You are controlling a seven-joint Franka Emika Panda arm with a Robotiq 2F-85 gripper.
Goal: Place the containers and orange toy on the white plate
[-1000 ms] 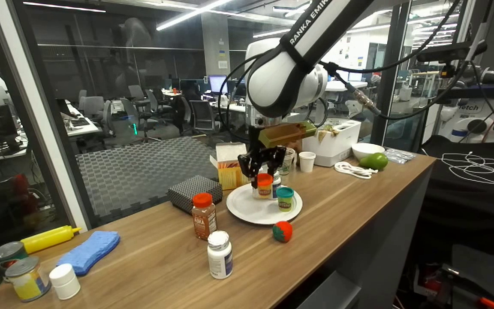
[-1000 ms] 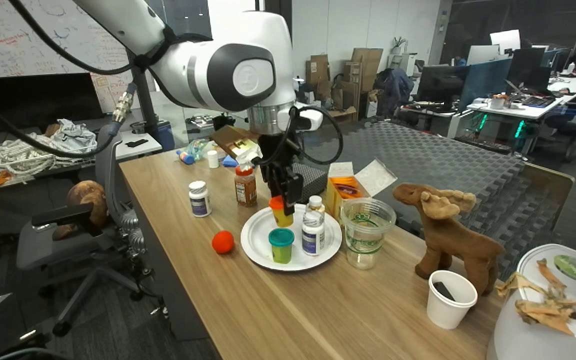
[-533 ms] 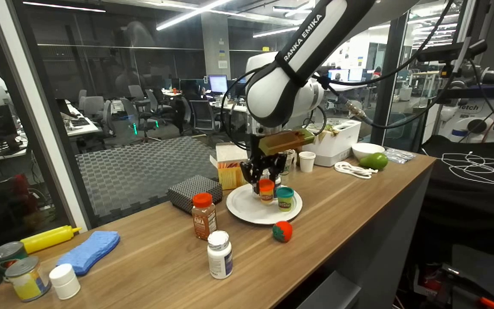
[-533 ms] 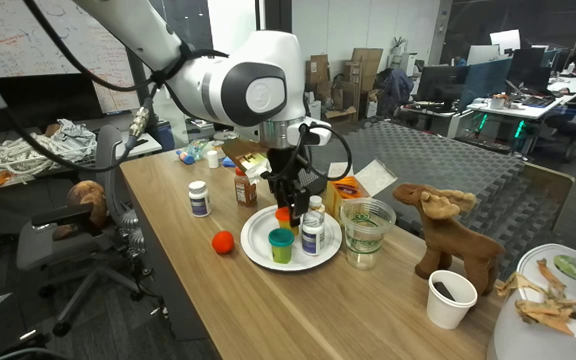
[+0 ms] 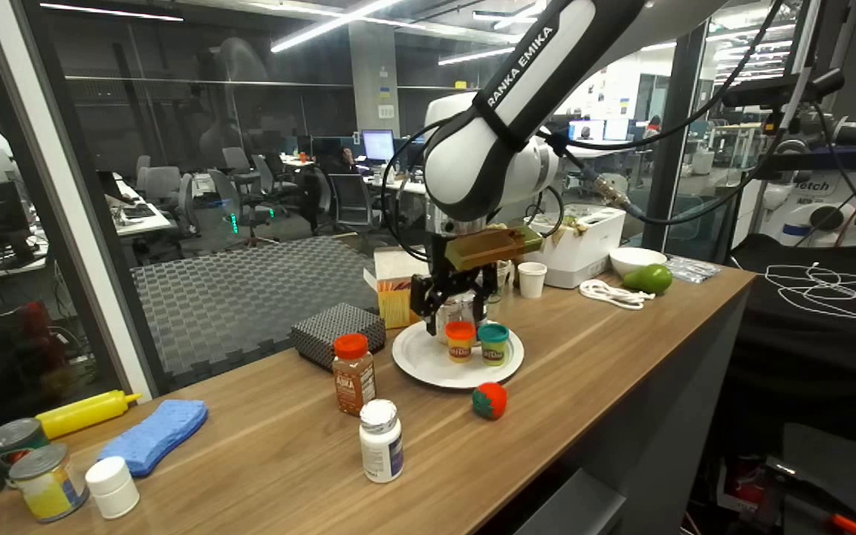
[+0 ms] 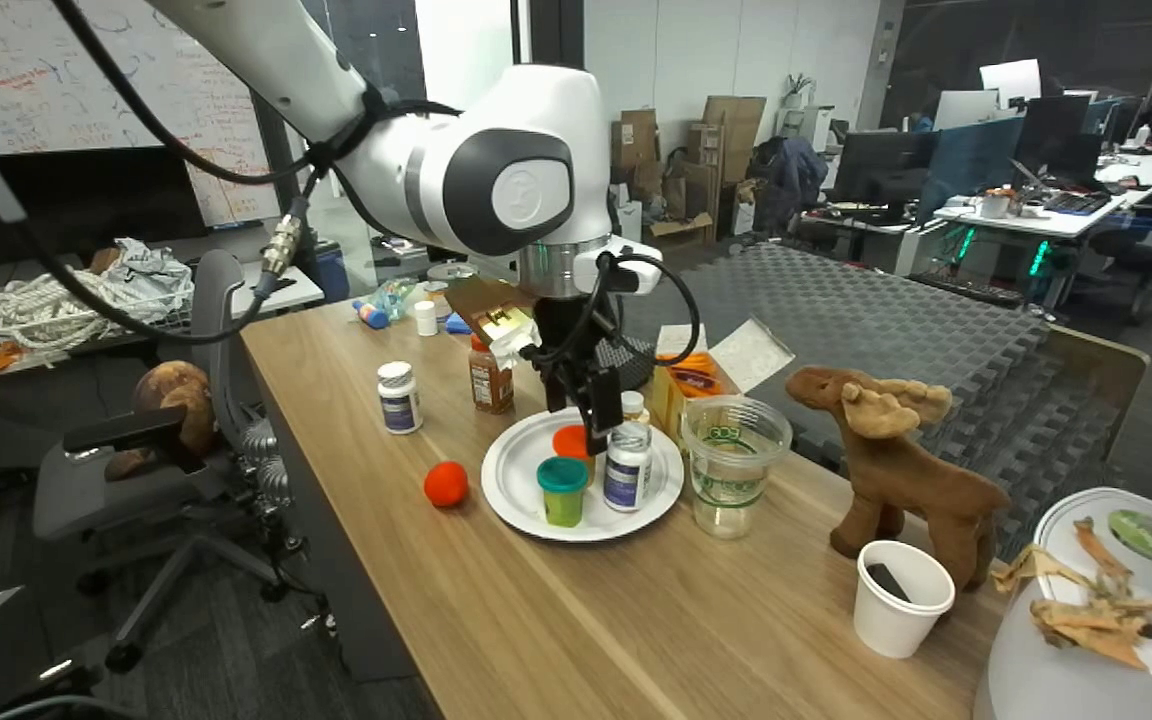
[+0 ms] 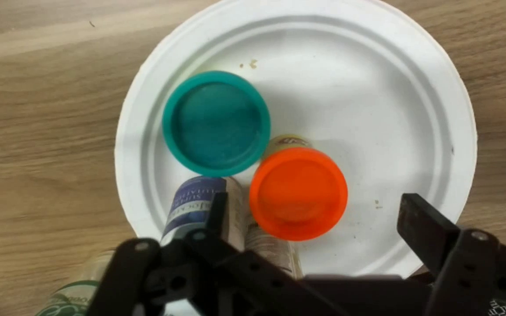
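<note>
On the white plate (image 7: 358,101) stand an orange-lidded tub (image 7: 299,193), a teal-lidded tub (image 6: 563,492), a white bottle with a blue label (image 6: 627,478) and another white-capped bottle (image 6: 633,404) behind it. My gripper (image 7: 315,206) is open low over the plate, its fingers on either side of the orange-lidded tub and apart from it. The orange toy (image 5: 490,401), with green leaves, rests on the table just off the plate. Also on the table are a white bottle (image 5: 381,446), an amber jar (image 5: 354,380) with an orange-red lid and a small white jar (image 5: 112,488).
Close behind the plate are a yellow box (image 6: 671,395), a clear cup (image 6: 736,470) and a dark woven box (image 5: 339,334). A toy moose (image 6: 906,470) and a paper cup (image 6: 901,600) stand further along. A blue sponge (image 5: 157,435) lies at the far end.
The gripper has come down to the plate with the orange-lidded tub, then opened wide and let go. The tub now stands beside the teal-lidded one.
</note>
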